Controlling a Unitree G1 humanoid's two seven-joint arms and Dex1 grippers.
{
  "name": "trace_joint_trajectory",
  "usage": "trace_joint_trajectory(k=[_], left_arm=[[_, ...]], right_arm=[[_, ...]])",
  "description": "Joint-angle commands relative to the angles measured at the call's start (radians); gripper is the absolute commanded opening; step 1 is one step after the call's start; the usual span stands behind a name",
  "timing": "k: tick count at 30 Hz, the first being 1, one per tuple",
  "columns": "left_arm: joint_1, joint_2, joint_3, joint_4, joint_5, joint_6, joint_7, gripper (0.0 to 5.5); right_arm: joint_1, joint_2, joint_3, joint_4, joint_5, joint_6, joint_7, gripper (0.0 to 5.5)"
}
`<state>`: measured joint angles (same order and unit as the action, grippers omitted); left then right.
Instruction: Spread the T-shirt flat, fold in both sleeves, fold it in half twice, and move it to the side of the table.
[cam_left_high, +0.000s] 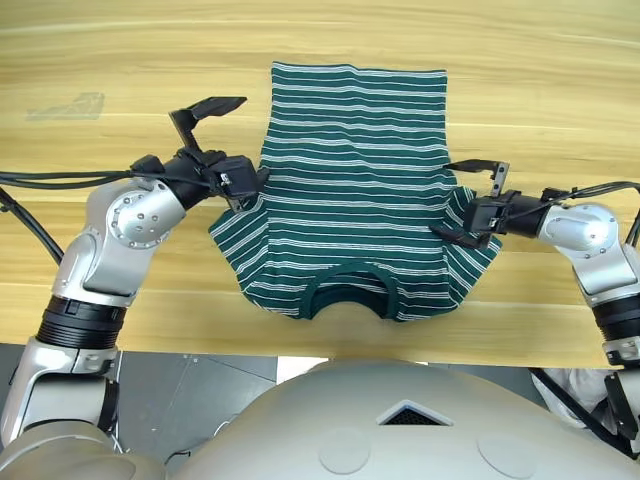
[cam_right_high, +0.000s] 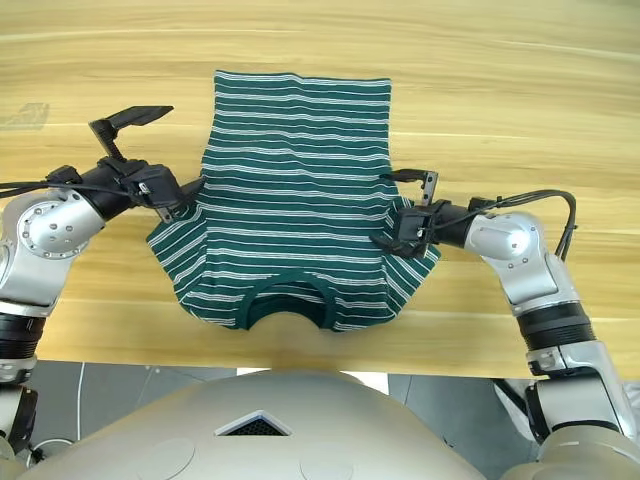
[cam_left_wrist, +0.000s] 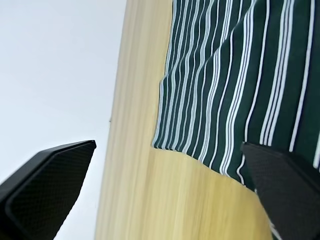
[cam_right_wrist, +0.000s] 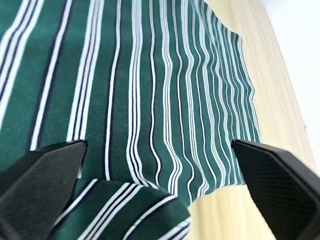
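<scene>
**Hard to make out.** The lower finger (cam_left_high: 246, 190) of the left jaws is meeting the cloth beside the sleeve on the robot's left (cam_left_high: 232, 232). Whether it is lying on the fabric or under its edge cannot be told. The lower finger (cam_left_high: 455, 236) of the right jaws is showing dark against the opposite sleeve (cam_left_high: 470, 262), and contact there is likewise unclear.

**Item.** The T-shirt (cam_left_high: 355, 170), green with white stripes, is lying in the middle of the wooden surface (cam_left_high: 120, 60). Its collar (cam_left_high: 348, 285) is pointing toward the robot and its hem (cam_left_high: 360, 70) away. Both sleeves are jutting out sideways, slightly rumpled.

**View differences.** The head views are taking in the whole garment and both arms. The left wrist view is showing one finger (cam_left_wrist: 285, 185) over the striped edge and the other (cam_left_wrist: 45, 185) well clear of the cloth. The right wrist view is showing striped cloth spanning the gap between its two fingers (cam_right_wrist: 40, 185).

**Pose.** The left arm (cam_left_high: 135, 225) is bending in from the left, its upper finger (cam_left_high: 212, 106) raised well off the surface. The right arm (cam_left_high: 585, 235) is coming in from the right, wrist low. Both sets of jaws are released and gaping wide, with nothing clamped between them.
</scene>
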<state>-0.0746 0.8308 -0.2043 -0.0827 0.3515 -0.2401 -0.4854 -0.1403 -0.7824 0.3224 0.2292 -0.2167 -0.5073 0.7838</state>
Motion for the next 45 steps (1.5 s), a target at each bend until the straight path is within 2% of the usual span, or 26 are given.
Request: trace_joint_trajectory(k=[1,5,14,26,37,39,41,45], left_arm=[[0.013,-0.006,0.016,0.007,0.012,-0.022,0.002,5.4],[0.03,-0.017,0.021,0.002,0.016,-0.031,0.002,5.4],[0.04,-0.04,0.036,0.029,0.018,-0.044,0.02,5.4],[0.112,-0.013,0.131,-0.03,0.003,-0.034,0.01,5.4],[0.122,-0.038,0.134,-0.027,0.001,-0.038,0.013,5.4],[0.14,-0.047,0.169,-0.055,-0.067,-0.011,-0.003,5.4],[0.188,-0.076,0.248,-0.136,-0.195,0.064,-0.018,5.4],[0.387,-0.188,0.38,-0.443,-0.471,0.279,0.004,5.4]], right_arm=[[-0.002,-0.063,0.041,0.128,-0.158,-0.003,-0.021,5.38],[-0.01,-0.06,0.041,0.124,-0.111,-0.008,-0.01,5.38],[0.092,-0.006,0.011,-0.115,0.246,0.152,0.154,5.38],[0.054,-0.067,-0.109,-0.089,0.144,0.13,0.11,5.38],[0.066,-0.041,-0.108,-0.114,0.158,0.135,0.12,5.38],[0.064,-0.029,-0.146,-0.164,0.253,0.174,0.137,5.38],[0.066,0.001,-0.225,-0.275,0.479,0.275,0.159,5.38],[0.069,0.046,-0.414,-0.436,0.814,0.435,0.089,5.38]])
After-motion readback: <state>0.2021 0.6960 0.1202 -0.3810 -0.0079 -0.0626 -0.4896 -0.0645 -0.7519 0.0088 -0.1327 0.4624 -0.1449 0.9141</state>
